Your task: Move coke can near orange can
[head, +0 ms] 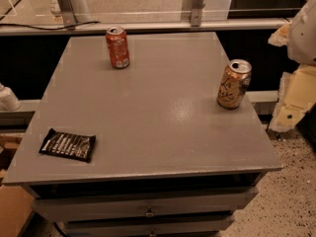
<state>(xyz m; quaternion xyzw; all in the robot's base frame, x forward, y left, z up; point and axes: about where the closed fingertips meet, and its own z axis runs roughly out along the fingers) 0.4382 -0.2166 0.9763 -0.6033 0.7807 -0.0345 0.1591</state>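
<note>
Gripper: off the table, out past its right edge at 3 o'clock. Only a pale cream assembly shows at the frame border under the white arm shell, and this is probably the gripper, seen partly cut off. Released or clenched: cannot tell. It holds nothing that can be seen and is apart from both cans. Orange can: nearest item to the gripper, upright at roughly 3 o'clock on the table top. It is close to the right edge with a narrow strip of surface between it and the drop. Its silver top faces the camera, contents not visible. Coke can: upright at 11 o'clock, near the far edge and just ahead of the rail that runs behind the table. It is well apart from the orange can. Silver top up, contents not visible. Between the two cans, from 11 to 3 o'clock through the centre, lies a stretch of plain grey surface. The 6 o'clock half of the top is likewise plain surface up to the front edge, except for the dark wrapper at its left. Dark wrapper: flat at 8 o'clock, near the left edge and away from the line between the cans. Below the front edge are stacked drawers, and the upper one carries a small knob; interiors are hidden. Speckled floor lies off the right front corner at 4 o'clock.
</note>
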